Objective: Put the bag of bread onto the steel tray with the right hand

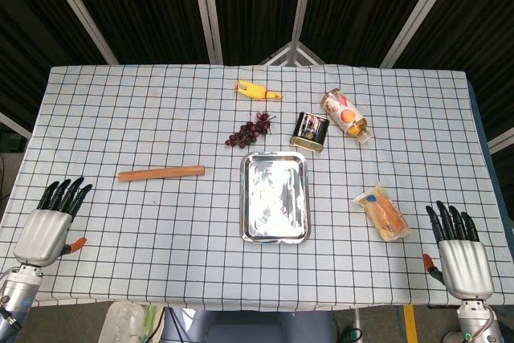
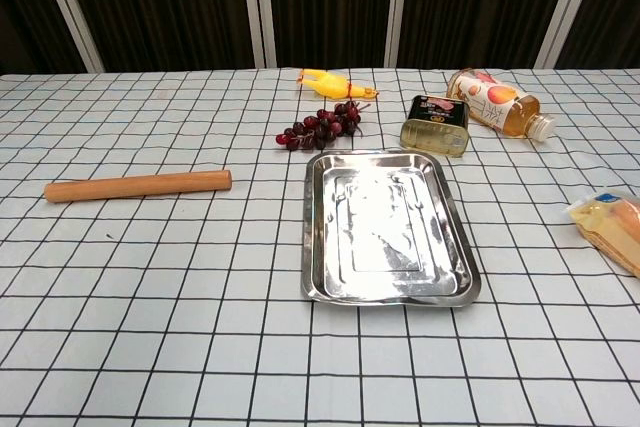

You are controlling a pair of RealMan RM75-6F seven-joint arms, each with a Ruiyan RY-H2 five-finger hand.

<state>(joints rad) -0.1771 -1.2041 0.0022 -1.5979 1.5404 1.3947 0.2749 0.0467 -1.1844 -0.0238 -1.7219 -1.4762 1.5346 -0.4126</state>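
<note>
The bag of bread (image 1: 383, 213) lies flat on the checked cloth to the right of the steel tray (image 1: 275, 196); in the chest view the bag of bread (image 2: 612, 227) is cut off by the right edge. The steel tray (image 2: 385, 227) holds nothing. My right hand (image 1: 458, 251) is held above the table at the near right corner, fingers apart and extended, a short way right of and nearer than the bag. My left hand (image 1: 50, 221) is held above the table at the near left, fingers spread, holding nothing. Neither hand shows in the chest view.
Beyond the tray lie a bunch of dark grapes (image 1: 250, 129), a dark tin (image 1: 309, 131), a juice bottle on its side (image 1: 346, 116) and a yellow toy (image 1: 257, 91). A wooden rolling pin (image 1: 161, 173) lies left of the tray.
</note>
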